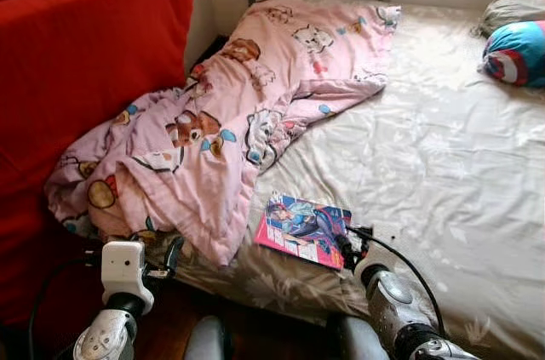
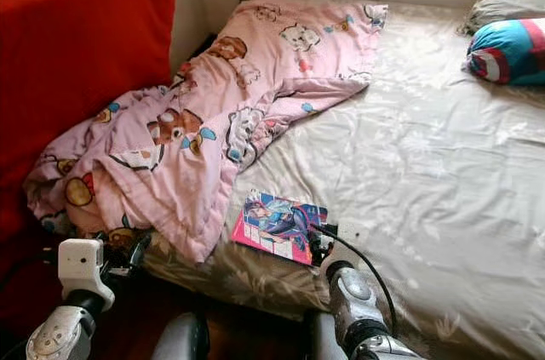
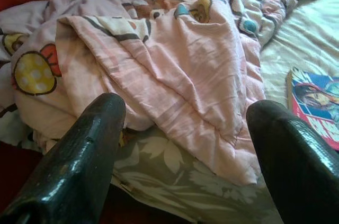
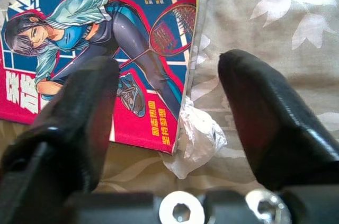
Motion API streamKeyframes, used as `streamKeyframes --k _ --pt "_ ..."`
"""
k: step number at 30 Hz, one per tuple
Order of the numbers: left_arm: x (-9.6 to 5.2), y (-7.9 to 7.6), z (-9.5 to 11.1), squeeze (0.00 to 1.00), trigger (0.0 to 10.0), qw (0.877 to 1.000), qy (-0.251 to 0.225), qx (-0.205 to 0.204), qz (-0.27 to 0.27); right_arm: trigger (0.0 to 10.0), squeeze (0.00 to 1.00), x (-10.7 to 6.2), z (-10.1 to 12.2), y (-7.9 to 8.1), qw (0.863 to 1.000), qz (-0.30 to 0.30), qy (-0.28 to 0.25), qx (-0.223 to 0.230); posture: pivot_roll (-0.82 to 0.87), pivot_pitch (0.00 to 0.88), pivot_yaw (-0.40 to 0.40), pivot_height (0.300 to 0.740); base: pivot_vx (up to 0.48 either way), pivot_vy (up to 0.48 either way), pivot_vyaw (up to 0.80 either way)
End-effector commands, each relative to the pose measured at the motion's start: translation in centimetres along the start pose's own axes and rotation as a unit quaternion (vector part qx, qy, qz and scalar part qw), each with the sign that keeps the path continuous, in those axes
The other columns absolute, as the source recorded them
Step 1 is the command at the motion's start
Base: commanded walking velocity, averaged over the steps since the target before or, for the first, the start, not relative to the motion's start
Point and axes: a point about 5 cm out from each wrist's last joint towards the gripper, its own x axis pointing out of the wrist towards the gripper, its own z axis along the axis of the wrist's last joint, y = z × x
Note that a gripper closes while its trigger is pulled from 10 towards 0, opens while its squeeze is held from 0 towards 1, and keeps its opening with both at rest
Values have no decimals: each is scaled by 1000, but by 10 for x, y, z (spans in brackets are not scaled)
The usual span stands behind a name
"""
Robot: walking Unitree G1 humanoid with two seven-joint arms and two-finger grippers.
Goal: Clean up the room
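On the bed (image 1: pixel 443 164), the comic book (image 1: pixel 304 230) lies near the edge; right gripper (image 4: pixel 169 128) spread astride its corner, left gripper (image 3: pixel 180 144) released before the blanket (image 1: pixel 230 122).

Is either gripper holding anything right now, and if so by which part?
Nothing is held. The right gripper is open, straddling the comic book's edge; the left gripper is open before the pink blanket.

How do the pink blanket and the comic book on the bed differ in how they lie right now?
The pink blanket lies crumpled in folds along the left side of the bed, up against the red sofa; the comic book lies flat, cover up, near the front edge. The blanket is far larger and soft, with a cartoon print; the book is small, stiff and glossy. The open right hand is at the book's corner; the open left hand faces the blanket. Both rest on the bedsheet.
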Motion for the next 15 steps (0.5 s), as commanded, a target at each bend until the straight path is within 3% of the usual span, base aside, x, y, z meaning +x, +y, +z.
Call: streamKeyframes --k 1,2,9,15 --pt "-5 0 -2 0 10000 1000 12 -6 4 10000 1000 1 0 2 1000 1 2 8 143 232 21 623 0 0 0" --pt "-8 -1 -2 0 10000 1000 15 -8 5 10000 0 0 -1 1 1000 1 5 11 143 243 21 623 0 0 0" --pt "-19 -1 0 0 10000 1000 24 -8 7 10000 0 -4 -10 -12 998 -27 25 46 164 278 17 623 0 0 0" --pt "-31 0 1 0 10000 999 36 -7 13 10000 0 -3 -10 -12 997 -19 29 65 178 300 21 623 0 0 0"
